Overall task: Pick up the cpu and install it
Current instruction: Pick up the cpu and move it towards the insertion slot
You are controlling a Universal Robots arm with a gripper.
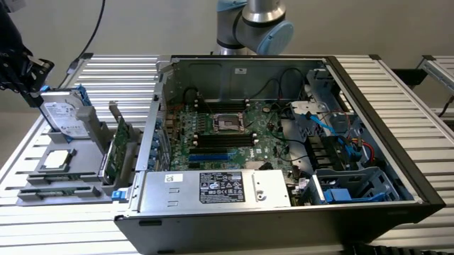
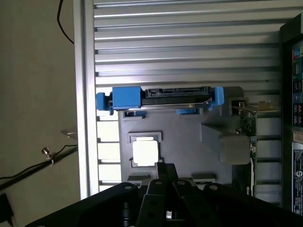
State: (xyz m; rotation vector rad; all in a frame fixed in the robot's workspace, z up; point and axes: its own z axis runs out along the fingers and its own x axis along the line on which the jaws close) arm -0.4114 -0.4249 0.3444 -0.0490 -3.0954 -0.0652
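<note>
Hovering over the grey holder [image 2: 189,142], our pincer [image 2: 165,171] is closed tight, gripping nothing. We see the cpu [image 2: 144,152] unpicked in that holder, on the worktop [image 1: 397,95] beside the case [image 1: 212,234]. Socket [image 1: 228,123] empty; pick and install both remain.

**Exterior view.** Soft, even, diffuse light falls from above and casts no hard shadows. The ribbed silver aluminium table [image 1: 397,101] reads bright. The open black computer case [image 1: 248,234] has a shaded interior, darkest along its wall at the exterior view's right and on its front face.

**Wrist view.** Contrast is stronger here. The table slats carry bright specular bands. The small square silver-grey cpu [image 2: 144,152] burns out to a featureless white patch of glare. The opaque grey block [image 2: 234,149] beside the green circuit card [image 2: 248,127] is far darker. The black gripper [image 2: 165,166] is an underexposed dark mass, and the beige floor [image 2: 38,94] is evenly lit.
</note>
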